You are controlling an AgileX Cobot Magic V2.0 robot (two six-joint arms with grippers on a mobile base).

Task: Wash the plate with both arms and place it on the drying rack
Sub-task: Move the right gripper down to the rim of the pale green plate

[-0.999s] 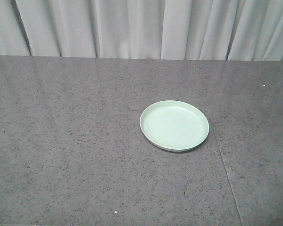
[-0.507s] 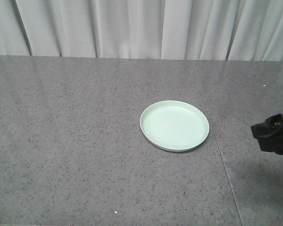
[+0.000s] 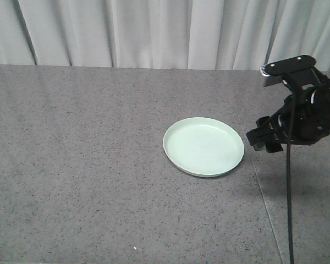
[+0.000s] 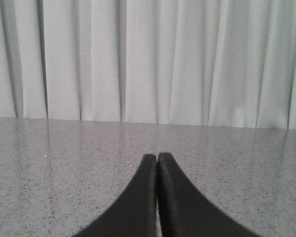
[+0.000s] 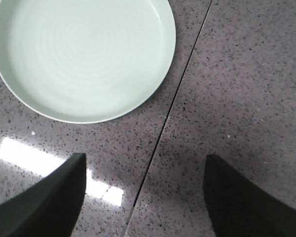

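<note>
1. At the right side of the front view, the black right arm (image 3: 305,118) has swung in over the speckled grey stone bench (image 3: 71,176), where a second ago nothing stood.
2. Its jaws hang wide open and empty, just beside the round pale mint-green plate (image 3: 203,146), which lies flat on the bench, unmoved.
3. The left arm's jaws are pressed together on nothing, facing the white curtain (image 4: 138,59).
4. The pickup is likely only beginning; washing and racking remain.

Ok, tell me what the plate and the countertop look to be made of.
The plate: probably plastic or melamine, possibly glazed ceramic; plain pale mint, smooth satin surface, faint concentric rings, no sharp glare. The countertop: polished stone or quartz-like composite; grey with fine dark and light speckles, a thin straight seam, and a glossy reflection of light.
</note>
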